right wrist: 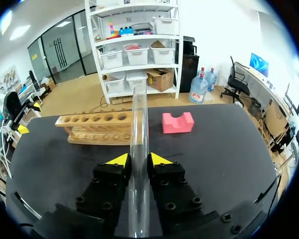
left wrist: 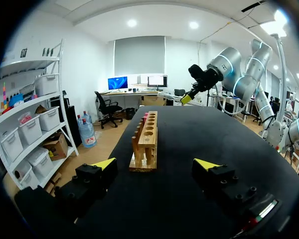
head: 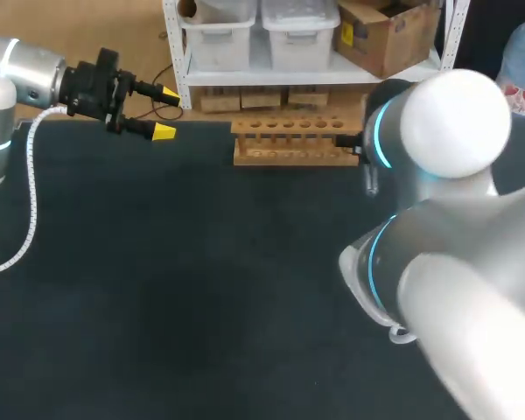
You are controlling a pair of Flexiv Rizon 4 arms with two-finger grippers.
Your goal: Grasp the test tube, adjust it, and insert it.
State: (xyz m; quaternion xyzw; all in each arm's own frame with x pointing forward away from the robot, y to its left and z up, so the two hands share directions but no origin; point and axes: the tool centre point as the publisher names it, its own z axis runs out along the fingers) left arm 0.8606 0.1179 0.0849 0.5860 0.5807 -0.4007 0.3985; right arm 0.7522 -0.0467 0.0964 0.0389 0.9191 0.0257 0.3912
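The test tube (right wrist: 138, 124) is clamped between the two fingers of the right end effector (right wrist: 135, 160) and points out ahead toward the wooden rack (right wrist: 97, 127), so the grab looks done. It is not in any hole yet, so it likely has to be turned upright and pushed into the rack. The left end effector (head: 166, 112) hangs wide open with nothing in it, off one end of the rack, above the black table (head: 157, 289).

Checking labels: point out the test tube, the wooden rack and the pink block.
test tube (right wrist: 139, 134), right wrist view, clear shaft.
wooden rack (right wrist: 89, 131), right wrist view, front face.
pink block (right wrist: 178, 124), right wrist view, front face.
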